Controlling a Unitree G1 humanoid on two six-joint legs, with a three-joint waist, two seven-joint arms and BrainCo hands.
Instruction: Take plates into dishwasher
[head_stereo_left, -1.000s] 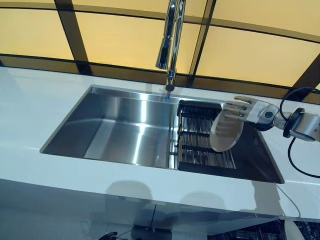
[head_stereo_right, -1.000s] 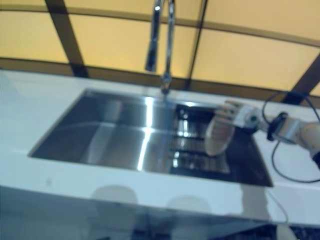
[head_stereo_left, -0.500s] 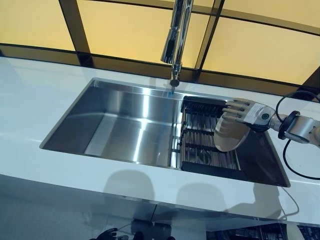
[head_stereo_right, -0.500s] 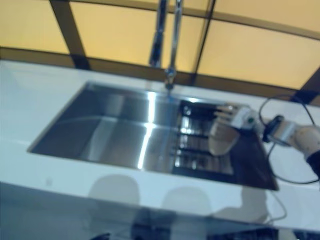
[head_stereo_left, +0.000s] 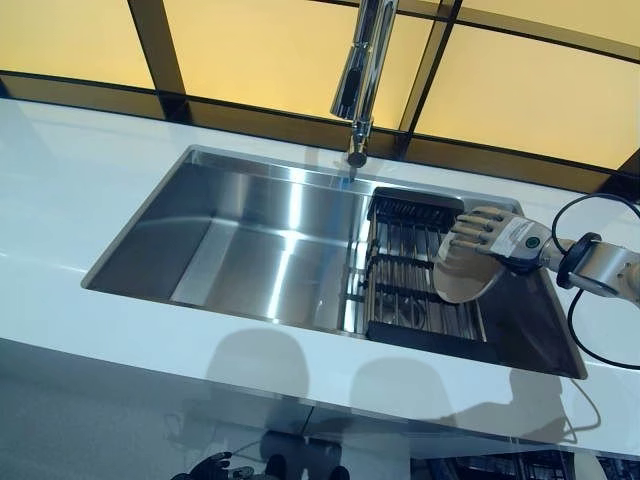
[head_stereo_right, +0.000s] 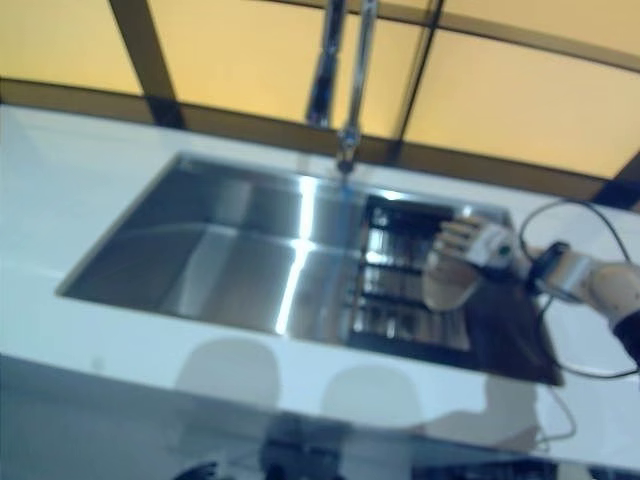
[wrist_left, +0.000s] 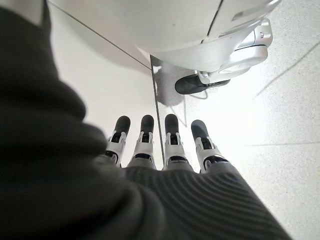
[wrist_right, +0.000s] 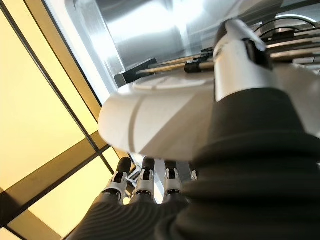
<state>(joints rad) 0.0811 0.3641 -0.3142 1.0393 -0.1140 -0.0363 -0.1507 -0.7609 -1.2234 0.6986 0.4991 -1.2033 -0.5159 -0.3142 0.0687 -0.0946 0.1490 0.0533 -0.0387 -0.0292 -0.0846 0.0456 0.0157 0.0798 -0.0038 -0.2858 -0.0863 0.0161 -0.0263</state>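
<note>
The steel sink holds a dark rack in its right part. The right hand holds a white plate by its top edge, on edge over the rack, lower than a second ago. The left hand hangs with straight fingers over the floor.

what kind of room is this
Most likely a kitchen: a steel sink set in a white counter under a tall faucet, and a dish rack from which the right hand holds a plate.
</note>
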